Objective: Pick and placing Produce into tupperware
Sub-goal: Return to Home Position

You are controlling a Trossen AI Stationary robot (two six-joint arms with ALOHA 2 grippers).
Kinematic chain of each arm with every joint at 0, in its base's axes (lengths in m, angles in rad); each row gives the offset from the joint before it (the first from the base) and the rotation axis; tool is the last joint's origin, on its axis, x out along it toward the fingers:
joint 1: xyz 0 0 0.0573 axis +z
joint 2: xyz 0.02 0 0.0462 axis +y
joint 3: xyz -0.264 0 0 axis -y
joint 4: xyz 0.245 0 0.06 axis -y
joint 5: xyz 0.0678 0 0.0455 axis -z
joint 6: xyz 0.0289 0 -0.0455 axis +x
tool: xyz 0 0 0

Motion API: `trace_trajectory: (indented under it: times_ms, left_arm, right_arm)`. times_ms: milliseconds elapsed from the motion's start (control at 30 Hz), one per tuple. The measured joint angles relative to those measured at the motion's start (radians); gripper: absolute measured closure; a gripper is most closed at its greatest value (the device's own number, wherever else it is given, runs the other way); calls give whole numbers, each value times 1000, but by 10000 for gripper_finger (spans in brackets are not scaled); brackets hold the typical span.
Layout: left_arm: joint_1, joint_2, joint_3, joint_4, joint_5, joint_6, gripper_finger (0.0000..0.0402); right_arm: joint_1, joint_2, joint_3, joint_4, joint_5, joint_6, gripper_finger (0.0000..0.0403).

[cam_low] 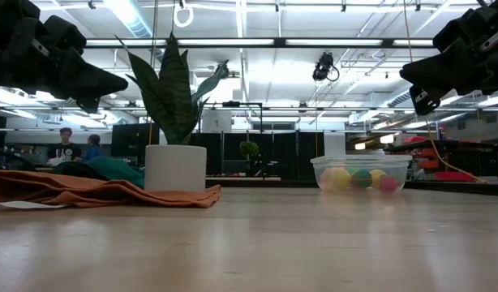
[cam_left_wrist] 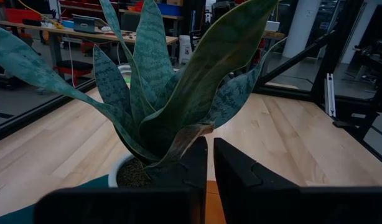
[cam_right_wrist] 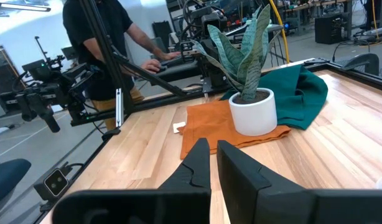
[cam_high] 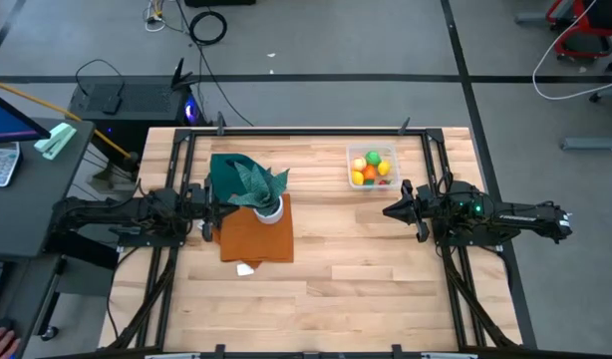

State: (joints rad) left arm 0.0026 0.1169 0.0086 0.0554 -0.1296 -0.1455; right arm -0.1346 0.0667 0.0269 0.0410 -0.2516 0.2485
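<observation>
We saw the table (cam_high: 386, 249) as pale wooden planks, smooth with a soft sheen. The tupperware (cam_high: 350, 166) was clear, glossy plastic, and the produce (cam_high: 373, 158) in it looked smooth and matt. The pot (cam_low: 175, 168) was white, smooth and matt, its soil (cam_left_wrist: 136, 175) gritty. The leaves (cam_left_wrist: 153, 93) looked mottled and waxy. The orange cloth (cam_high: 256, 241) and green cloth (cam_right_wrist: 300, 93) were soft, rumpled and matt. We found the left gripper (cam_left_wrist: 210, 149) and right gripper (cam_right_wrist: 213, 148) dark and matt, seemingly hard plastic.
</observation>
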Motion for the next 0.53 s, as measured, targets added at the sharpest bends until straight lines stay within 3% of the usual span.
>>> trace_trajectory:
  times_ms: [533]
  left_arm:
    - [0,0,0,0,0,0,375]
  right_arm:
    - [0,0,0,0,0,0,403]
